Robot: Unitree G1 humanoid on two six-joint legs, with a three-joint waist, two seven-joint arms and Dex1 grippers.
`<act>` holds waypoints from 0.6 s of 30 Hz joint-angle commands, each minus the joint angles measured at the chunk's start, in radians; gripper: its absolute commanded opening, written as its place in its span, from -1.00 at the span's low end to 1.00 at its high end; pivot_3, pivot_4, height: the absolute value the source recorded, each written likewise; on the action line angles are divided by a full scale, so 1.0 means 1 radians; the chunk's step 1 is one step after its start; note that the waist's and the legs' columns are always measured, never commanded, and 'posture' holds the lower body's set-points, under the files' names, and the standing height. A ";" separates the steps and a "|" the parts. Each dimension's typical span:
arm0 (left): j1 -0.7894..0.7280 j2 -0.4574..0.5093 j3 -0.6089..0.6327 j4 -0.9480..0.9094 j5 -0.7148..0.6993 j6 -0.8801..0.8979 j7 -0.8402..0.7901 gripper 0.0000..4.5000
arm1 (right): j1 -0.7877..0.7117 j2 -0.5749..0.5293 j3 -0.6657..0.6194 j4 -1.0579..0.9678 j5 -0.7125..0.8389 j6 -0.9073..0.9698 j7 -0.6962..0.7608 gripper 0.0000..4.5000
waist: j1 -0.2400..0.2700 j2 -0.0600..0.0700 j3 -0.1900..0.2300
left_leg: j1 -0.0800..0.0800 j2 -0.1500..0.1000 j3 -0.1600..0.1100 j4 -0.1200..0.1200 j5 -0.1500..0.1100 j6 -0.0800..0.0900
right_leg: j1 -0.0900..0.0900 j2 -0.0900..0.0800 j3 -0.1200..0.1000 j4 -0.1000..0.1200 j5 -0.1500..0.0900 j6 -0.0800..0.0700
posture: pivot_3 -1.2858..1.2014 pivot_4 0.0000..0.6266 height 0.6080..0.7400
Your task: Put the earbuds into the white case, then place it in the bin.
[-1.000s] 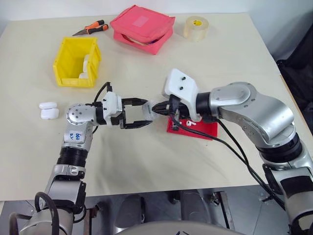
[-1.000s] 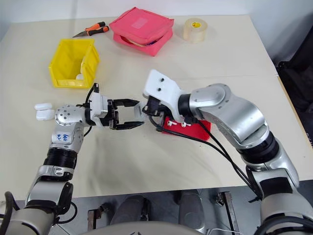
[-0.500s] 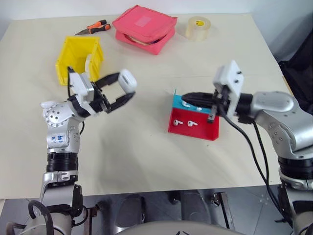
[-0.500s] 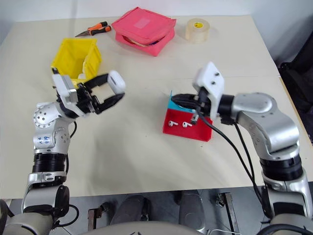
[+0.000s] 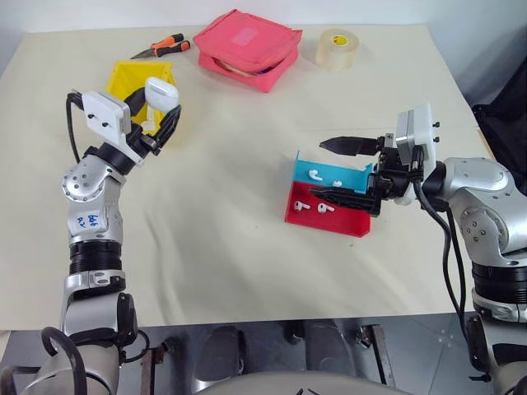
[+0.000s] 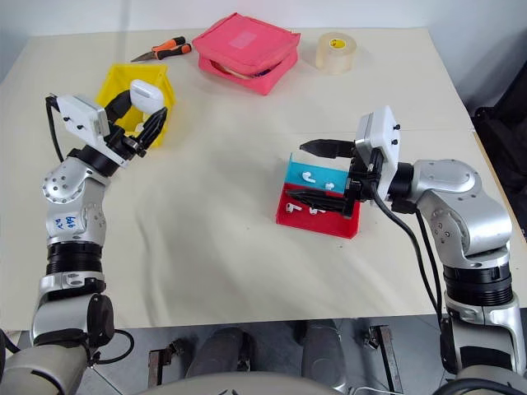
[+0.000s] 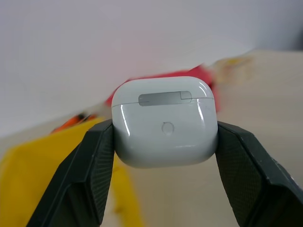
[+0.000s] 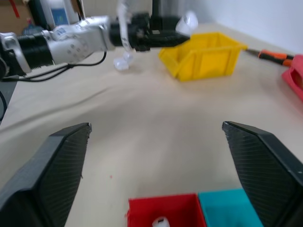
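the right gripper point(image 5: 344, 169) is hovering with its black fingers spread wide apart and nothing between them, one finger above the blue tray point(image 5: 332, 174) and one low over the red tray point(image 5: 327, 216). the two trays are sitting side by side, touching, right under that gripper. loose earbuds point(image 5: 312, 206) are lying in the red tray just beneath the lower finger, and two more earbuds are resting in the blue tray between the two fingers.

over on the other side, well apart from the right gripper, the left gripper point(image 5: 163, 111) is holding up the white case point(image 7: 164, 121), its two fingers point(image 7: 84, 176) clamping tight on the case's sides, lid closed. it is lifting the case clear of the table point(image 5: 230, 247), and the bin point(image 5: 123, 80) is sitting just behind and below that gripper, yellow, open top.

farther out past the left gripper, orange-handled pliers point(image 5: 161, 47) are lying near the table's far edge. beyond both grippers, a pink-red pouch point(image 5: 246, 48) is sitting at the back, and a tape roll point(image 5: 338, 48) is standing just beside it, farther toward the right gripper's side.
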State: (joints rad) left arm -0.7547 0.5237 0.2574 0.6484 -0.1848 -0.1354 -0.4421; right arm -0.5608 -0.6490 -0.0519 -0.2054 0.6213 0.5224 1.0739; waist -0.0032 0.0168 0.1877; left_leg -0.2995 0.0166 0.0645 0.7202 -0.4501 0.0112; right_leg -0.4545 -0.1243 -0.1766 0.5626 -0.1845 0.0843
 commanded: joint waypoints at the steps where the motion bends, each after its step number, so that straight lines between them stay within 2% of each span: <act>1: -0.115 0.060 0.043 0.170 0.037 -0.015 0.137 0.24 | -0.037 0.009 -0.017 0.007 -0.001 -0.040 -0.002 0.99 | -0.001 0.000 0.000 | 0.000 0.000 0.000 0.000 0.000 0.000 | 0.000 0.000 0.000 0.000 0.000 0.000 | 0.03 -0.52 1.00; 3: -0.175 0.078 0.037 0.279 0.051 -0.017 0.171 0.24 | -0.044 0.012 -0.014 0.020 -0.009 -0.054 0.001 0.99 | 0.001 0.000 0.000 | 0.000 0.000 0.001 -0.001 0.000 0.000 | -0.001 0.000 0.000 -0.001 0.000 0.000 | 0.03 -0.52 1.00; 8: -0.271 0.080 -0.009 0.456 0.087 -0.090 0.109 0.97 | -0.065 0.019 0.005 0.053 -0.036 -0.075 0.009 1.00 | 0.002 -0.001 0.000 | 0.000 -0.002 0.002 -0.001 0.001 0.001 | 0.000 -0.001 -0.002 -0.001 0.000 0.000 | 0.03 -0.52 1.00; 13: -0.237 0.103 -0.023 0.411 0.067 -0.170 -0.041 0.99 | -0.073 0.017 0.000 0.057 -0.047 -0.079 0.010 1.00 | -0.011 -0.001 0.000 | 0.000 -0.001 0.003 -0.001 0.001 0.001 | -0.001 -0.001 -0.002 0.000 0.000 0.001 | 0.03 -0.52 1.00; 18: -0.078 0.154 0.009 0.184 -0.014 -0.132 -0.206 0.99 | -0.060 -0.002 -0.010 0.057 -0.047 -0.080 0.024 1.00 | -0.031 -0.001 0.000 | 0.000 -0.001 0.004 -0.002 0.001 0.001 | -0.002 -0.001 -0.001 0.000 0.000 0.000 | 0.03 -0.52 1.00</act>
State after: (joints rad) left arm -0.8604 0.6436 0.2315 0.9321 -0.1496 -0.2764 -0.6002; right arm -0.6169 -0.6336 -0.0419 -0.1279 0.5690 0.4587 1.0865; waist -0.0344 0.0163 0.1876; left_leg -0.3000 0.0158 0.0686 0.7186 -0.4495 0.0123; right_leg -0.4584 -0.1250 -0.1778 0.5634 -0.1845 0.0845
